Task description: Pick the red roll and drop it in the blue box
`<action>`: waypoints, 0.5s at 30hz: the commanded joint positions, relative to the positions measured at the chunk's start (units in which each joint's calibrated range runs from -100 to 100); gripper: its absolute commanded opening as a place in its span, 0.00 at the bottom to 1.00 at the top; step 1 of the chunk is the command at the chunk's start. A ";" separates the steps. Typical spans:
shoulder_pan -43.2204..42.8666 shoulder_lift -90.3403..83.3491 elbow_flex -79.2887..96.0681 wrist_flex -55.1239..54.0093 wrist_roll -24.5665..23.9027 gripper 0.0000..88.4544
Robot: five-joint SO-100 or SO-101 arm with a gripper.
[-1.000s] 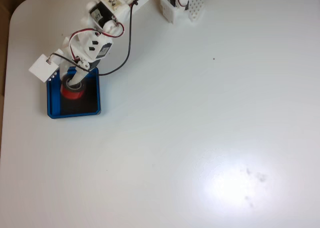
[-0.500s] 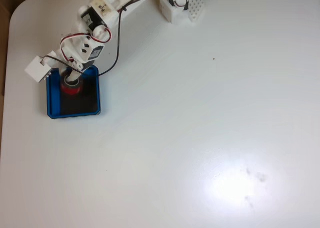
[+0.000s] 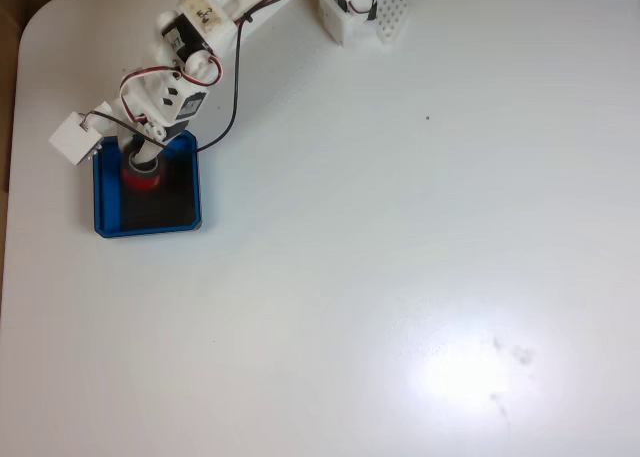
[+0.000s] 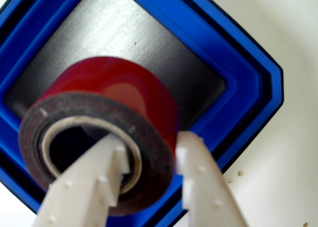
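While over the blue box (image 4: 248,73), the red roll's (image 4: 119,88) wall sits between gripper (image 4: 151,152) jaws.

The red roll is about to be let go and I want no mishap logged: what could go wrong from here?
1. The pincer grips the red roll's wall, one finger inside the core; on opening, that finger may snag and drag the roll along.
2. In the fixed view the roll sits inside the walls of the blue box, so it is unlikely to land on the wall and tip out.
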 commanded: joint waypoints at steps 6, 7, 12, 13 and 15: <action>0.47 -0.91 -3.49 -0.05 0.01 0.13; 0.47 -1.00 -3.49 -0.05 0.01 0.13; 0.47 -3.09 -3.31 -0.05 0.10 0.13; 0.47 -4.26 -3.22 -0.05 -0.08 0.13; 0.57 -7.35 -3.13 -0.05 -0.16 0.13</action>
